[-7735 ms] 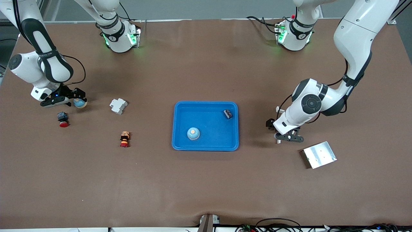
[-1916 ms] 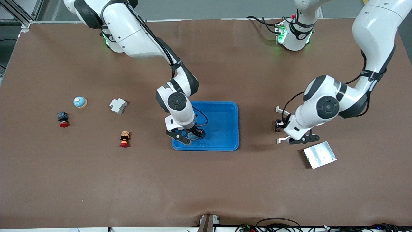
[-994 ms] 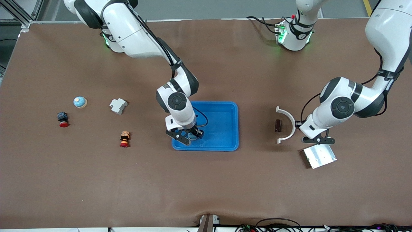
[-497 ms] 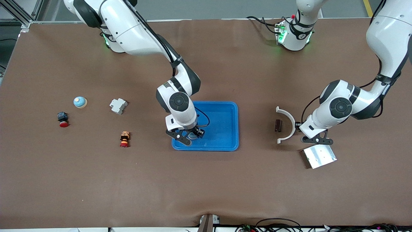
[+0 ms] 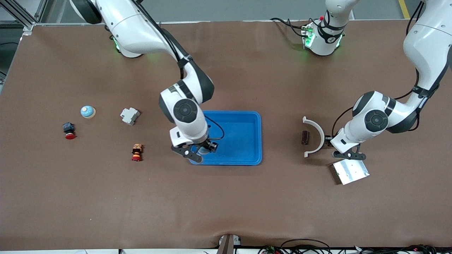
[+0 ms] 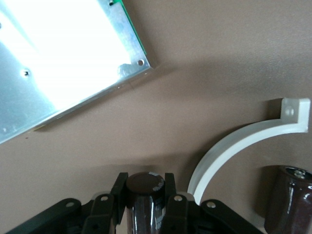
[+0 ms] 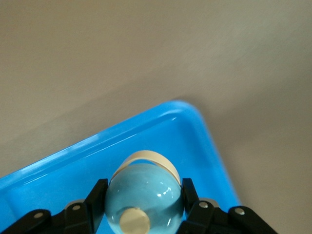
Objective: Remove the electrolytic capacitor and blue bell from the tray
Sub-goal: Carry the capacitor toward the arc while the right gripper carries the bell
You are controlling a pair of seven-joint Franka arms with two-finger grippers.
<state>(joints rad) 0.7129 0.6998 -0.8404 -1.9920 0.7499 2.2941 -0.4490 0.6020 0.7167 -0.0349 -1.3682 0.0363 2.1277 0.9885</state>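
The right gripper (image 5: 200, 152) pinches the blue bell (image 7: 145, 197) between its fingers. It hangs over the corner of the tray (image 5: 243, 141) that lies nearest the front camera at the right arm's end. The left gripper (image 5: 348, 155) is closed on a dark electrolytic capacitor (image 6: 145, 191), over the table between the silver plate (image 5: 351, 171) and the white curved bracket (image 5: 317, 131).

The tray's floor shows nothing else on it, so both pieces appear to be out of their resting places. The bell has not yet cleared the rim, and neither piece has been set down. What is left, as I judge it, is to carry the bell past the rim and release both on the table. A second dark capacitor (image 5: 305, 137) stands inside the bracket's curve.
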